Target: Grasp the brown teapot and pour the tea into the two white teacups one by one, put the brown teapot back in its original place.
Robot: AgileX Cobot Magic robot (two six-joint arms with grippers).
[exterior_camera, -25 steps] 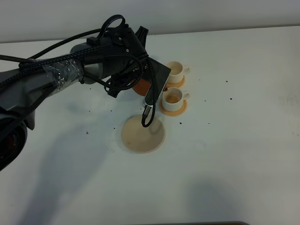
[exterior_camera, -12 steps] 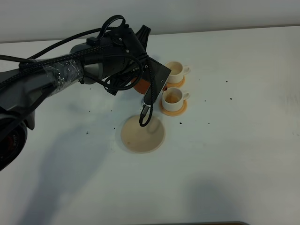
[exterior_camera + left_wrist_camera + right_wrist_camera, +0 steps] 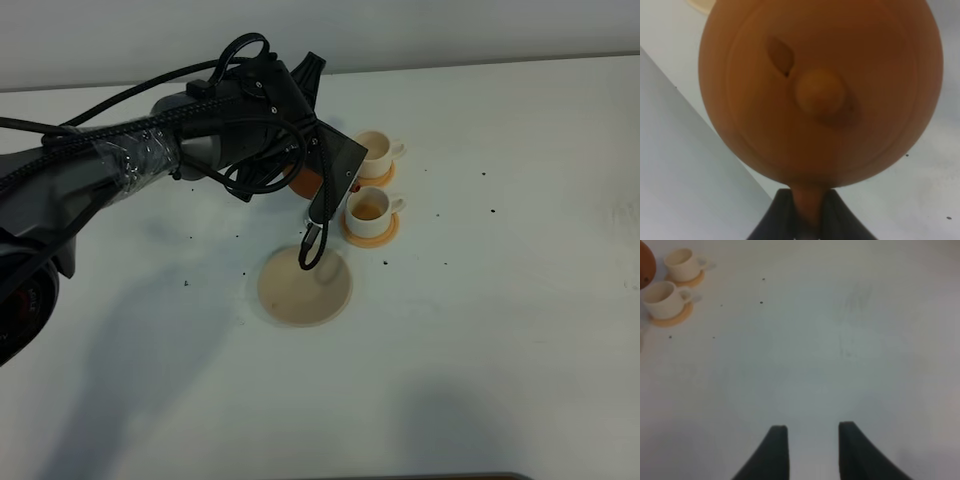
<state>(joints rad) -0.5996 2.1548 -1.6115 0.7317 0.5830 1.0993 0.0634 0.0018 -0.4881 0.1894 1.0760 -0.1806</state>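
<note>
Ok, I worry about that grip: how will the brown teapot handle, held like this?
Likely rigid and heavy for its size: the brown teapot looks like smooth clay. Pinched only at its handle by the left pincer, it may swing or twist.

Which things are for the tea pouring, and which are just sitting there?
For the job: brown teapot, near white teacup, far white teacup, tan saucer for the teapot.
Just lying about: orange coasters under the cups, dark specks on the table.

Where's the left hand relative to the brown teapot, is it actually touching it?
Touching. The left wrist view shows the left hand clamped on the brown teapot at its handle, its dark tips pressed against both sides with no gap.
</note>
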